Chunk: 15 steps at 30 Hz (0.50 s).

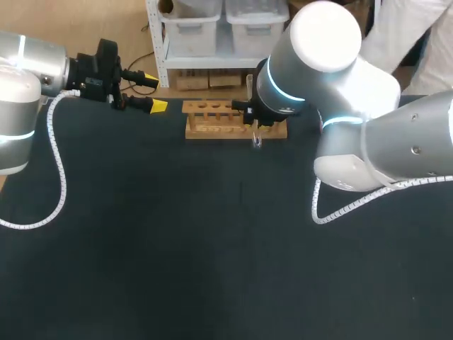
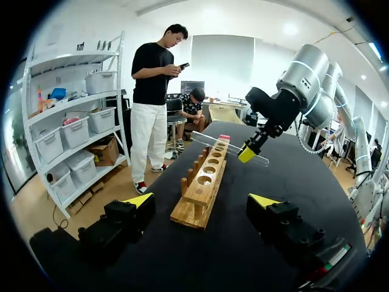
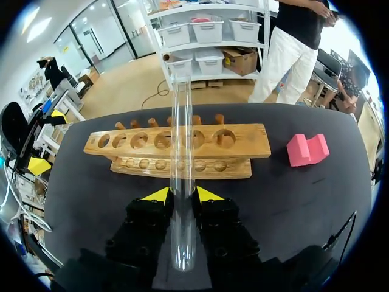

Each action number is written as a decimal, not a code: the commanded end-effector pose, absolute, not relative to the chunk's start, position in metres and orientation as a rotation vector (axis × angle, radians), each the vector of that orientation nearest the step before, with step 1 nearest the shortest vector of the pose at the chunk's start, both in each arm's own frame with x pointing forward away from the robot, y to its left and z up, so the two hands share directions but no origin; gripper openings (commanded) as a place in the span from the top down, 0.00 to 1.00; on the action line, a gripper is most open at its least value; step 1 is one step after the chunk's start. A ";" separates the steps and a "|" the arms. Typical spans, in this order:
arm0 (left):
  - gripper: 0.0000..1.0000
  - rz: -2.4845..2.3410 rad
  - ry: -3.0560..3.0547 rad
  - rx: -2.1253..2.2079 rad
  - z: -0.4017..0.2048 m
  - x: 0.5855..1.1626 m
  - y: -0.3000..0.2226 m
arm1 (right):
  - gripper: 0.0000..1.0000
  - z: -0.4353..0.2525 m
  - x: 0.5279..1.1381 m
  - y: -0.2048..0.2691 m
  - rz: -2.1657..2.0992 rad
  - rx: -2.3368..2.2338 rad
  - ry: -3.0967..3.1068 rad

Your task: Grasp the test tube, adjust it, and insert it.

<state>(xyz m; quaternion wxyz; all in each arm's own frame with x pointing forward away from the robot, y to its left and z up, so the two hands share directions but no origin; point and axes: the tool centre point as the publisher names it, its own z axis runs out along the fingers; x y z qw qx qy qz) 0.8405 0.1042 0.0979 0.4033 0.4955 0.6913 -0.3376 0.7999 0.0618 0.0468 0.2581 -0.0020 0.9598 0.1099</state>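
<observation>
Right wrist view has the right tool (image 3: pixel 182 196) closed on the test tube (image 3: pixel 182 152), one yellow-tipped finger pressed against each side of the clear glass. The tube runs between the fingers and straight out ahead of them. One end reaches back under the tool's body, and the other stretches forward over the wooden rack (image 3: pixel 243 141). From this tool the tube crosses the rack's upper board between two of its holes and is seated in none of them. The rack lies crosswise just ahead of the fingertips on the dark tabletop (image 3: pixel 91 201), with a row of large holes in its top board and a row of smaller ones in the board below. Ahead of the tool and off to one side, past the rack's end, a pink block (image 3: pixel 307 150) sits on the tabletop apart from the rack. In the left wrist view the left tool (image 2: pixel 200 201) stands wide open with nothing between its fingers. The rack lies end-on ahead of it, close to it but not touching. Beyond that, over the rack's far end, the right tool holds the tube at a slant in the air above the wood.
</observation>
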 end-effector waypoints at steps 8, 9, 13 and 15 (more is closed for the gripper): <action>0.00 -0.853 1.746 1.252 0.097 0.841 0.104 | 1.00 0.041 0.806 0.063 0.308 -0.036 2.664; 0.00 -0.853 1.746 1.252 0.097 0.841 0.104 | 1.00 0.041 0.806 0.063 0.309 -0.037 2.666; 0.00 -0.853 1.746 1.252 0.097 0.841 0.104 | 1.00 0.039 0.805 0.064 0.314 -0.043 2.675; 0.00 -0.853 1.746 1.252 0.097 0.841 0.104 | 1.00 0.037 0.805 0.064 0.317 -0.047 2.680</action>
